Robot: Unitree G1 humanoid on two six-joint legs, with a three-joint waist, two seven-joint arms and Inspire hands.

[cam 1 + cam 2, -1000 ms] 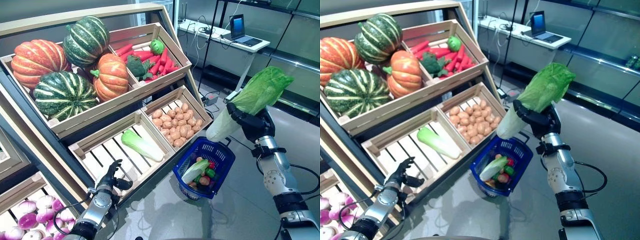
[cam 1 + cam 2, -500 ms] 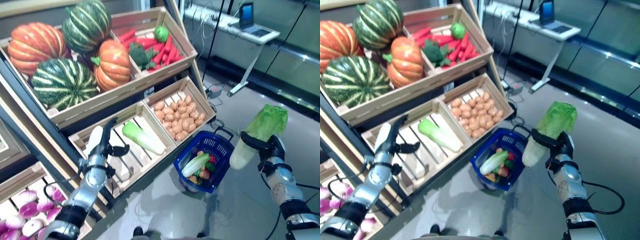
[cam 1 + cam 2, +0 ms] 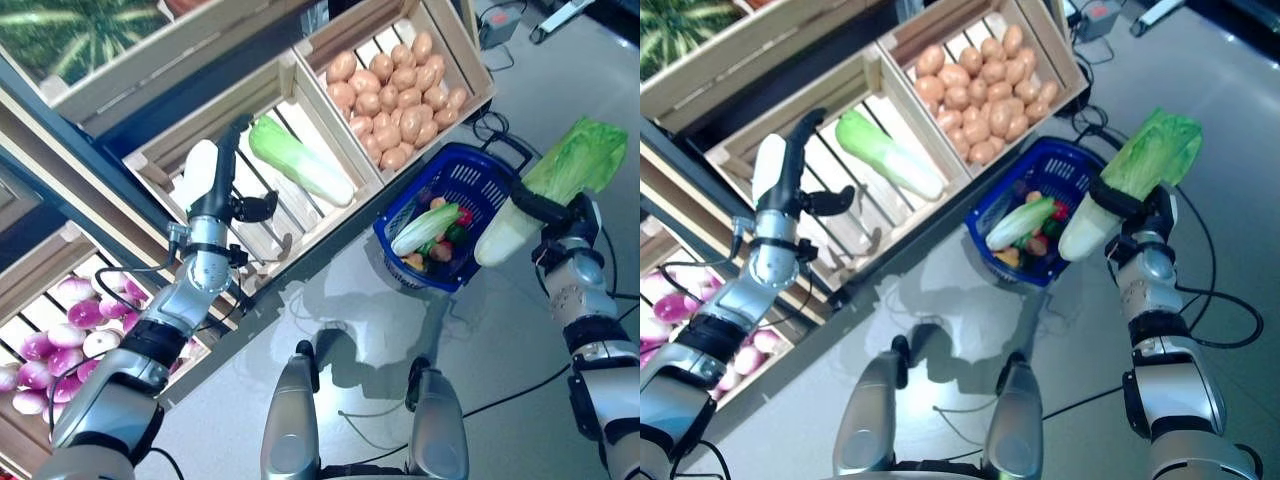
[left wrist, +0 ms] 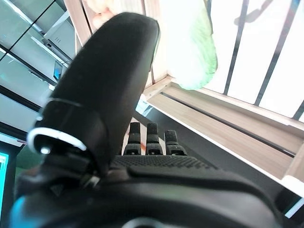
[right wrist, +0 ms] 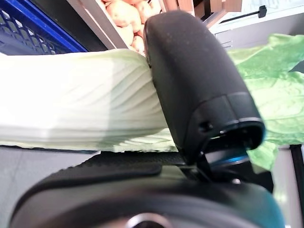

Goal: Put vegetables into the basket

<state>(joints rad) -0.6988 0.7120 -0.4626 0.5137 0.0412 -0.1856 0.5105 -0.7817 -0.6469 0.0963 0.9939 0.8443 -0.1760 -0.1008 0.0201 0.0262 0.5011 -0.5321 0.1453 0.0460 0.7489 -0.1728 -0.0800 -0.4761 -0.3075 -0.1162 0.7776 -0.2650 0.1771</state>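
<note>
My right hand (image 3: 556, 213) is shut on a long napa cabbage (image 3: 572, 162), thumb curled over its pale stalk (image 5: 71, 104). The cabbage hangs tilted beside the right edge of the blue basket (image 3: 472, 183), stalk end downward. Another cabbage (image 3: 422, 228) and small red and green vegetables lie inside the basket, which stands on the floor. My left hand (image 3: 212, 195) is raised over the slatted wooden crate (image 3: 160, 165), fingers straight, holding nothing. A third cabbage (image 3: 300, 160) lies in that crate, just right of the left hand.
A crate of potatoes (image 3: 400, 90) sits behind the basket. Purple onions (image 3: 60, 330) fill a lower crate at the left. A striped green pumpkin (image 3: 60, 30) shows on the upper shelf. Grey floor spreads in front of the stand.
The camera has tipped downward, shifting the scene up. My right hand lowered the cabbage to beside the basket. My left hand rose from below the shelf to the slatted crate.
</note>
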